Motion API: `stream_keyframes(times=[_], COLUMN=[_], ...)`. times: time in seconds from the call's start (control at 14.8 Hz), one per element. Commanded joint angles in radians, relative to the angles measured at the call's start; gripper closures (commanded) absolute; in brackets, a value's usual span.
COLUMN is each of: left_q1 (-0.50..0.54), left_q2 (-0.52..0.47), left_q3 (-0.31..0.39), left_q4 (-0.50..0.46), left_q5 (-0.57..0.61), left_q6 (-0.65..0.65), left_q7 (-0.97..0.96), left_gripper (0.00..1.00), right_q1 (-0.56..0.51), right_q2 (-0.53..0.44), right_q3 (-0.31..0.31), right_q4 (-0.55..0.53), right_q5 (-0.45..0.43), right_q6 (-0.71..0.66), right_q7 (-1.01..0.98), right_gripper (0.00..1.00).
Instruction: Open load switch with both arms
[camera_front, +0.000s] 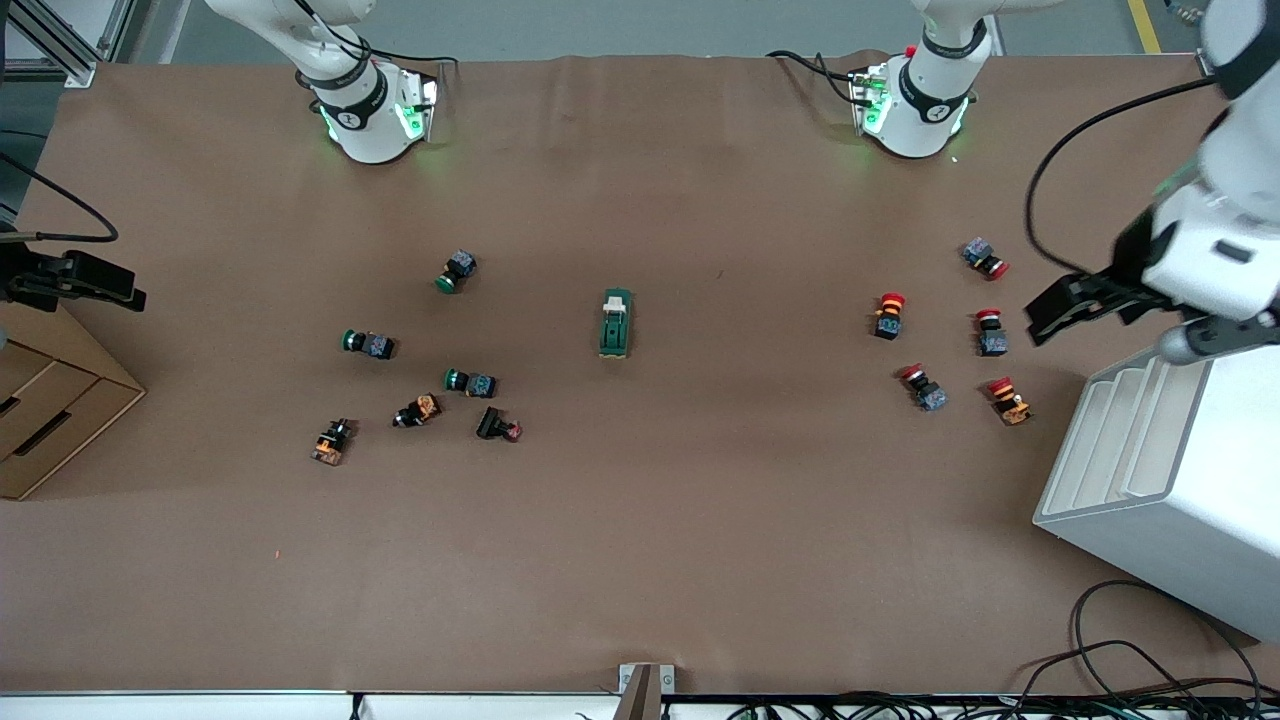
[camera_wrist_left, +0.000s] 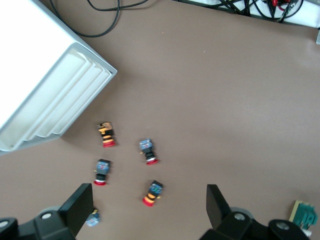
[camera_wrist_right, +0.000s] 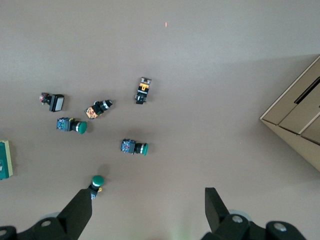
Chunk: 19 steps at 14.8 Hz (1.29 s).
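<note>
The load switch (camera_front: 614, 323), a dark green block with a cream lever, lies flat mid-table; it shows at the edge of the left wrist view (camera_wrist_left: 305, 214) and of the right wrist view (camera_wrist_right: 4, 160). My left gripper (camera_front: 1045, 320) hangs open in the air at the left arm's end, over the red-capped buttons (camera_front: 990, 332) beside the white rack. In its wrist view the left gripper (camera_wrist_left: 148, 200) holds nothing. My right gripper (camera_front: 125, 293) is at the right arm's end above the cardboard drawers, open and empty (camera_wrist_right: 147, 195). Both are well away from the switch.
Green-capped and orange push buttons (camera_front: 368, 343) lie scattered toward the right arm's end, red-capped ones (camera_front: 888, 314) toward the left arm's end. A white slotted rack (camera_front: 1150, 470) stands at the left arm's end, cardboard drawers (camera_front: 50, 400) at the right arm's end. Cables trail along the front edge.
</note>
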Motion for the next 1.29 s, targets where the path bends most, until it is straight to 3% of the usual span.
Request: stream_keyframes(times=[0.0, 0.27, 0.54, 0.74, 0.95, 1.22], left_q1=[-0.007, -0.004, -0.037, -0.039, -0.041, -0.041], left_q2=[-0.092, -0.127, -0.152, -0.208, -0.251, -0.255], left_q3=[0.119, 0.187, 0.192, 0.195, 0.198, 0.195], left_q4=[-0.083, -0.123, -0.126, -0.194, -0.244, -0.237], left_q5=[-0.083, -0.103, -0.098, -0.103, -0.098, -0.094], left_q6=[-0.003, -0.058, -0.080, -0.083, -0.083, -0.117], left_q7=[0.211, 0.306, 0.301, 0.307, 0.306, 0.304], left_gripper=[0.00, 0.00, 0.00, 0.00, 0.00, 0.00], right_q1=[0.006, 0.006, 0.058, 0.052, 0.037, 0.026], right_q2=[-0.020, -0.037, -0.124, -0.181, -0.200, -0.262], right_q3=[0.005, 0.002, -0.007, -0.006, -0.004, 0.000], right_q4=[-0.005, -0.005, -0.087, -0.161, -0.169, -0.229], right_q5=[0.009, 0.007, -0.008, -0.010, -0.010, -0.010], right_q6=[-0.072, -0.102, -0.045, -0.008, -0.011, -0.008], right_q7=[0.067, 0.059, 0.058, 0.052, 0.019, 0.018], right_gripper=[0.00, 0.00, 0.00, 0.00, 0.00, 0.00])
